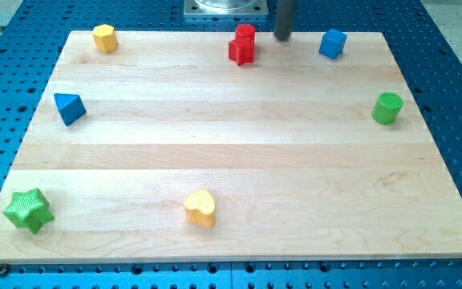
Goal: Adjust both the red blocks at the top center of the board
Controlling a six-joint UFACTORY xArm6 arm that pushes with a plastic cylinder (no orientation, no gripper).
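Observation:
Two red blocks sit touching at the top centre of the wooden board [231, 160]: a red cylinder [245, 34] at the back and a red star-like block [241, 51] just in front of it. My tip [282, 37] is at the board's top edge, a short way to the right of the red pair and apart from them. The rod rises out of the view's top.
A blue cube [333, 43] lies right of my tip. A yellow hexagon [105, 38] is at top left, a blue triangle [69, 107] at left, a green cylinder [387, 107] at right, a green star [29, 210] at bottom left, a yellow heart [200, 208] at bottom centre.

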